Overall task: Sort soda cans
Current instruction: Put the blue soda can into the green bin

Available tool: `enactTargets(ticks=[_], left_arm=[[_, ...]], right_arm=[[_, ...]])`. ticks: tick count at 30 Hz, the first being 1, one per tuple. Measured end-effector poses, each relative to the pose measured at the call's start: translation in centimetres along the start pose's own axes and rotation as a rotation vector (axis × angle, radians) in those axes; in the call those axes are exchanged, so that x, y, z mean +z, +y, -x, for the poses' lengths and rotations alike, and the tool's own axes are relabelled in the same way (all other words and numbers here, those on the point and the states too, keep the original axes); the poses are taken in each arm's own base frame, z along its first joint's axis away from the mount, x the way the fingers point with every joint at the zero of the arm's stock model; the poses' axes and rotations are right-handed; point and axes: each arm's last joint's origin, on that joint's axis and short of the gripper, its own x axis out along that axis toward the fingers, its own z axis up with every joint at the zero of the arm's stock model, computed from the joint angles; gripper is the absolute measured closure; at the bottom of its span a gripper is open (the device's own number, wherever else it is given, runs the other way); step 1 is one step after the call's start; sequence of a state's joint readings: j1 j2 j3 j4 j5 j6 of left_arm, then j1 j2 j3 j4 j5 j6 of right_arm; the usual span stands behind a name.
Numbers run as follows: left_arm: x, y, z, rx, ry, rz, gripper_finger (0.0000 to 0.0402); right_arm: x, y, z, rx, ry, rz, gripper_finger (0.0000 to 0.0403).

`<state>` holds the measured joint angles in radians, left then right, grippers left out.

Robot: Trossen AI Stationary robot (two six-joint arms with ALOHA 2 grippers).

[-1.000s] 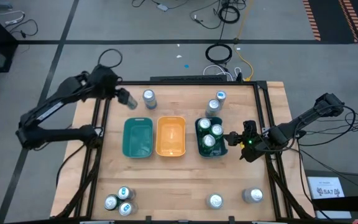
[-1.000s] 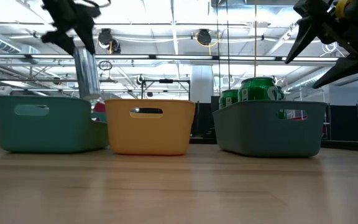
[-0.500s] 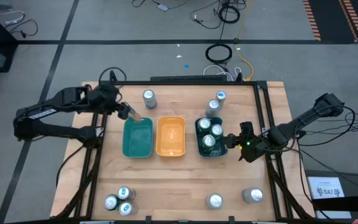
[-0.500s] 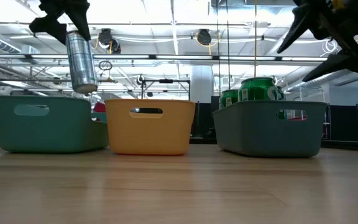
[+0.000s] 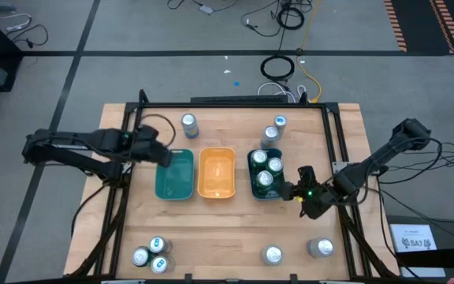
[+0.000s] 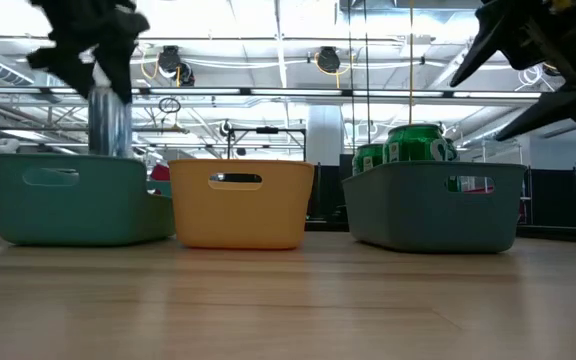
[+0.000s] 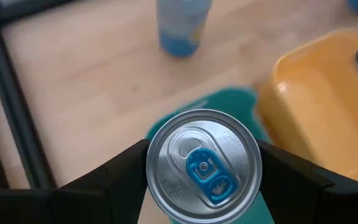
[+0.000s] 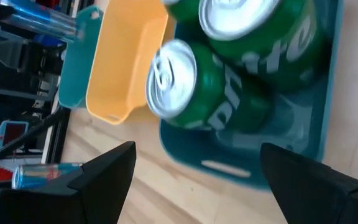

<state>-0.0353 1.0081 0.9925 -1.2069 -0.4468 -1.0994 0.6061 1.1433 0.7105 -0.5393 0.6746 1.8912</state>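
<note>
Sorting is under way: 3 green cans [image 5: 265, 169] sit in the dark-green tray [image 5: 252, 189]. The left claw [image 7: 201, 180] grasps a silver can [image 7: 202, 165] above the teal tray [image 5: 175, 192]. The right claw [image 8: 194, 180] is released beside the green tray. About 8 cans remain on the counter [image 5: 227, 229].

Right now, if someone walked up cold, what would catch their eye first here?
Probably the three rectangular plastic trays in a row mid-table: teal, yellow and dark green, the last one holding green soda cans. Next, the left gripper holding a silver can with a blue tab above the teal tray.
</note>
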Motion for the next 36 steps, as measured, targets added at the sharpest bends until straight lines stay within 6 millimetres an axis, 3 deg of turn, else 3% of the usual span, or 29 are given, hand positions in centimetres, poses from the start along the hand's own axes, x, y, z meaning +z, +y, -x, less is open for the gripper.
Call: enactTargets(ticks=[6,13,36], left_arm=[[-1.8,0.0,-2.8,0.003,0.011,0.006,0.0132],[-2.9,0.5,-4.6,0.041,0.023,0.041,0.0132],[-2.8,0.3,-4.6,0.030,-0.002,0.050,0.0129]], right_arm=[[-1.0,-0.2,0.1,0.007,0.026,-0.027,0.0067],[-1.2,-0.1,0.2,0.021,0.036,-0.035,0.0067],[-1.3,0.0,0.2,0.026,0.035,-0.032,0.0067]])
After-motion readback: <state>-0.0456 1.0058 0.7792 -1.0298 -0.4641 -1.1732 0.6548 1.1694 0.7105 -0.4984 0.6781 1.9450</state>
